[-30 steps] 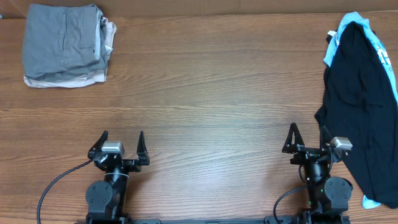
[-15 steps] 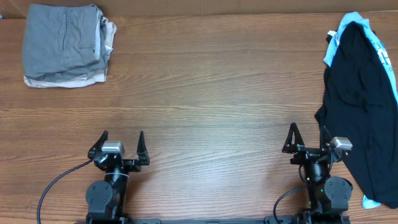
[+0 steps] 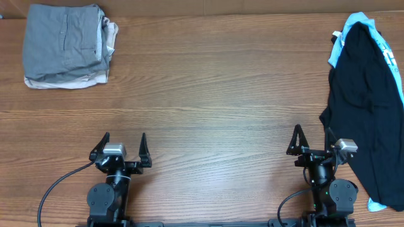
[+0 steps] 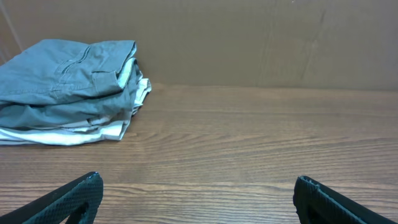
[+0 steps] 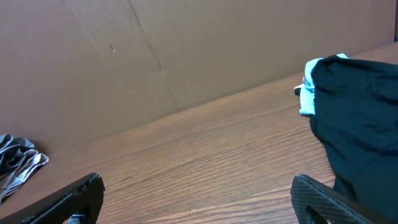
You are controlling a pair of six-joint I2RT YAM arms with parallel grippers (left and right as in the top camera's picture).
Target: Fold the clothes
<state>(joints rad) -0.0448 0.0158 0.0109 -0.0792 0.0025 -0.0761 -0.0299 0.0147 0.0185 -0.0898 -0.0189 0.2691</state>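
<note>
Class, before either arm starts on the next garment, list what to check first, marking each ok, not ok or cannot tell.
1. The left pincer is open and empty: ok.
2. The right pincer is open and empty: ok.
3. The black garment lies alone: not ok, it covers a blue garment.
4. All of the black garment is on the table: cannot tell, it runs past the picture's edge.
5. The folded stack is out of the way: ok, far left corner.
6. Bare wood for folding: ok, between the piles.
</note>
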